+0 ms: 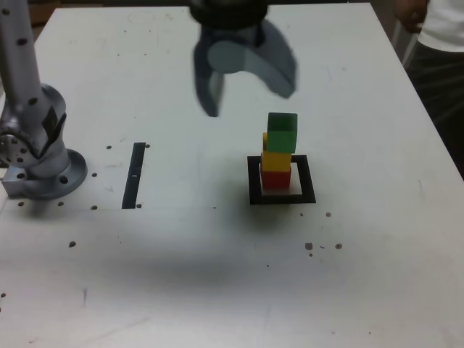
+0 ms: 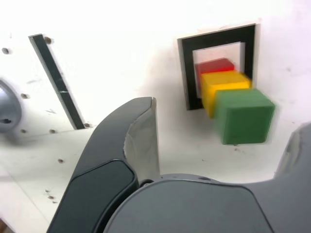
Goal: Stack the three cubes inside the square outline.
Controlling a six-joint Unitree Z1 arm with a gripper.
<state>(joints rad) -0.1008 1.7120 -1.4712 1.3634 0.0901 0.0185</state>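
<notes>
Far off to the exterior view's left of the gripper (image 1: 246,76), the arm's grey base (image 1: 43,156) is seen bolted to the white table (image 1: 217,275). Nearer the tool, but on that same side and well apart from it, one thin black strip (image 1: 134,175) lies flat on the table. The gripper itself hangs above the table with its jaws spread apart and nothing held between them; in the wrist view both dark fingers (image 2: 121,145) stand clear of the blocks.

Below the tool and a little to the exterior view's right, one black square outline (image 1: 254,181) is found, and inside it one stack stands. Three cubes are counted: one red cube (image 1: 275,177) on the pale centre, one yellow cube (image 1: 276,159) on top of it, and one green cube (image 1: 282,132) uppermost, slightly larger and set a touch askew. The stacking is judged complete.

The cubes are judged light, stiff and smooth, so they could be slid or toppled by a small nudge. Any hold would best be taken on two opposite flat faces, squarely, and the tool withdrawn straight upward.

At the far right edge, part of a person (image 1: 442,43) is visible.
</notes>
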